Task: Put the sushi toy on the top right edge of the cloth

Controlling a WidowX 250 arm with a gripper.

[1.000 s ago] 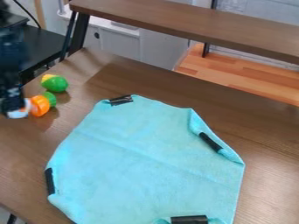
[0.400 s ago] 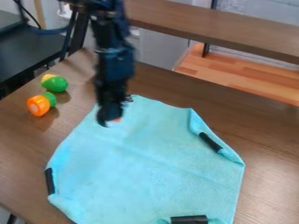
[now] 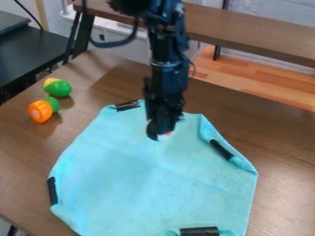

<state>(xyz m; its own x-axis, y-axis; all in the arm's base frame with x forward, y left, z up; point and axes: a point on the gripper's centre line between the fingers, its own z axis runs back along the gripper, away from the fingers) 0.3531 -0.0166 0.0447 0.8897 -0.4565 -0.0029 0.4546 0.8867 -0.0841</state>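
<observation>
Over the upper part of the turquoise cloth point(image 3: 148, 170), the black gripper point(image 3: 158, 134) is held pointing down, the arm point(image 3: 166, 69) being brought in from the top edge of the view. Gripped at its tip is the sushi toy point(image 3: 165, 136) — only a small white and orange-red bit of it can be seen, the rest being hidden by the gripper. The fingers are closed on the toy, though how wide a gap is left between them cannot be told. Whether the cloth is touched by the toy cannot be told either. The cloth's folded upper right edge is found just to the right of the gripper, and a black strip point(image 3: 221, 150) is seen along it. Another black strip point(image 3: 127, 105) is set at the upper left corner, a third point(image 3: 53, 191) at the left edge, a fourth point(image 3: 199, 231) at the bottom. And off to the left, on the brown table point(image 3: 283, 152) — two more toys: a green and yellow one point(image 3: 58, 87) is placed behind an orange and green one point(image 3: 40, 111), both well apart from the gripper.
</observation>
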